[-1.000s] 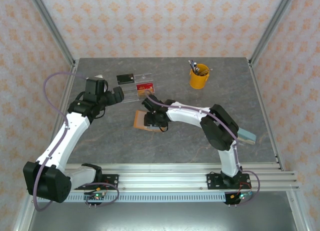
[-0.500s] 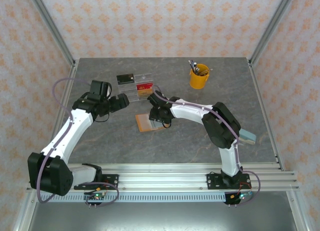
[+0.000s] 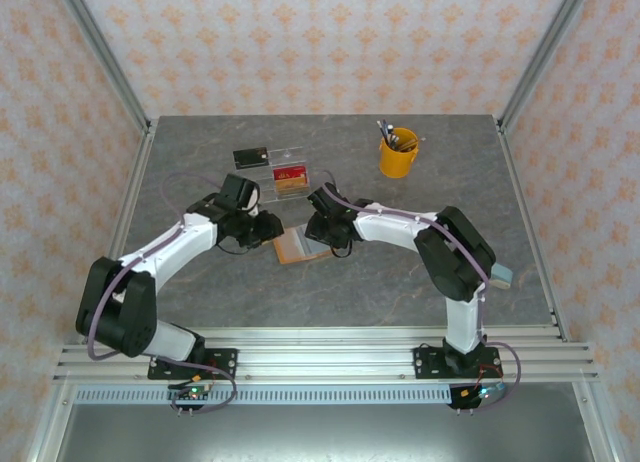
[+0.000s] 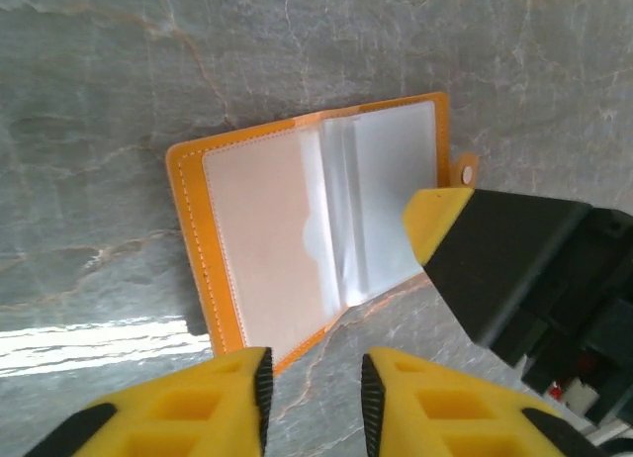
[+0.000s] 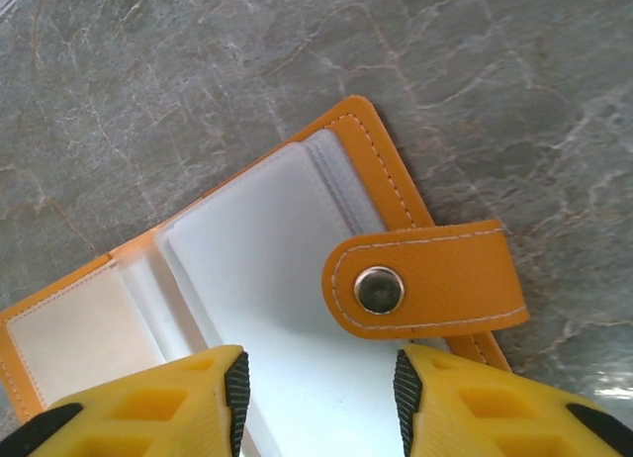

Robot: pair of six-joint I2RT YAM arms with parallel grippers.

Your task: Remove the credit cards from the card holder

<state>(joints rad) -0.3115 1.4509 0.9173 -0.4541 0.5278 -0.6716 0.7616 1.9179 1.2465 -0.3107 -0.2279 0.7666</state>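
Note:
The orange card holder (image 3: 293, 246) lies open on the grey table between both grippers. In the left wrist view the card holder (image 4: 188, 239) shows clear plastic sleeves, and I cannot tell whether any holds a card. My left gripper (image 4: 315, 398) hovers open over its near edge, with one fingertip (image 4: 435, 215) of the right gripper above the snap side. In the right wrist view the snap strap (image 5: 425, 279) is folded over the sleeves. My right gripper (image 5: 320, 398) is open above them. A red card (image 3: 289, 171) and a dark card (image 3: 250, 157) rest at the clear tray.
The clear acrylic tray (image 3: 272, 185) stands just behind the grippers. A yellow cup (image 3: 397, 158) with pens is at the back right. Frame posts (image 3: 528, 77) rise at the back corners.
My left arm has swung in from the left and lowered its gripper next to the card holder. My right gripper has shifted a little to the holder's right side.

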